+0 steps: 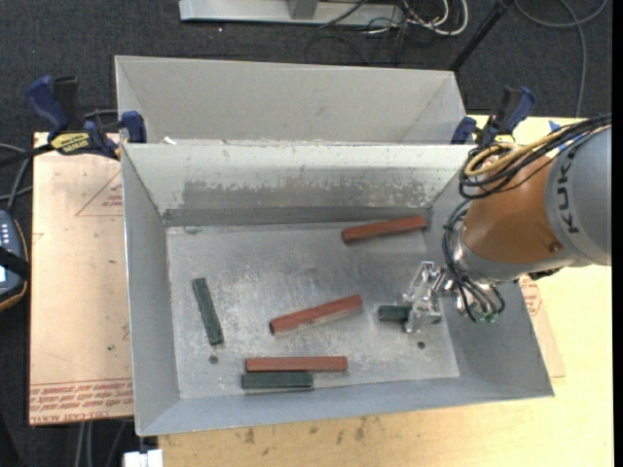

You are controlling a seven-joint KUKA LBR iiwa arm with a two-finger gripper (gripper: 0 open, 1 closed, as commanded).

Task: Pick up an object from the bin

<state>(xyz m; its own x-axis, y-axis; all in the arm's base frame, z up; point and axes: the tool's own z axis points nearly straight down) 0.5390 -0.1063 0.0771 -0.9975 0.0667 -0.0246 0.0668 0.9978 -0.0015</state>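
My gripper (419,311) is low over the bin floor at the right side, its metal fingers pointing down and to the left. A small dark green block (392,312) lies right at its fingertips, touching or nearly touching them. I cannot tell whether the block sits between the fingers. A red-brown bar (315,314) lies tilted just left of that, in the middle of the floor.
Another red-brown bar (384,230) lies by the back wall. A red-brown bar (296,364) and a dark green bar (277,381) lie side by side near the front wall. A dark green bar (206,310) lies at the left. The arm's orange cover fills the right side.
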